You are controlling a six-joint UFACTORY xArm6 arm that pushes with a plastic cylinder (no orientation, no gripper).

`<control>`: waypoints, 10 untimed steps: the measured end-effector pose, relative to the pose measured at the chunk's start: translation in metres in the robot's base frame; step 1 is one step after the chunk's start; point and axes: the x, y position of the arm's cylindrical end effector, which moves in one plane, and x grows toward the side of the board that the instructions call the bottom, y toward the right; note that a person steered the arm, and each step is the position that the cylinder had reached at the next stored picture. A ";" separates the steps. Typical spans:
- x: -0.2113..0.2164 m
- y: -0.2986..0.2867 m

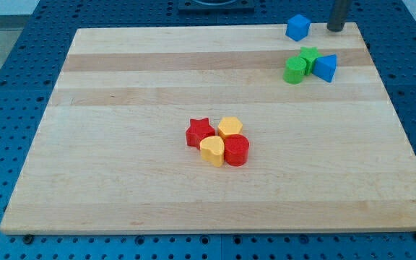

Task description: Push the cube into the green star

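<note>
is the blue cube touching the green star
Apart. The camera view shows bare wood between the blue cube and the green star, which sits lower down. My tip stands to the cube's right, also apart from it.

Board (157, 79): pale wood, visible lengthwise grain in glued strips, smooth, satin-matt finish.

Blue cube (298, 27), at 1 o'clock on the board: plastic-looking, smooth, matt with slight sheen.

Green star (310, 58), green cylinder (295, 70), blue triangular block (326, 68), at 2 o'clock: the same smooth plastic look.

Red star (200, 132), yellow hexagon (230, 128), yellow heart (211, 150), red cylinder (236, 150), centre: the same smooth, solid-coloured finish, faintly glossy tops.

My tip (336, 29), at 1 o'clock: dark rod, smooth, dull sheen; material unclear.

Base plate (6, 87): blue, matt, perforated with regular holes.
</note>
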 end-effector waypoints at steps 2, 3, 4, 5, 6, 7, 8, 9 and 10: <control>-0.007 -0.010; -0.008 -0.034; -0.007 -0.062; -0.007 -0.097; -0.007 -0.129; -0.007 -0.143; -0.007 -0.131; 0.002 -0.109; 0.011 -0.108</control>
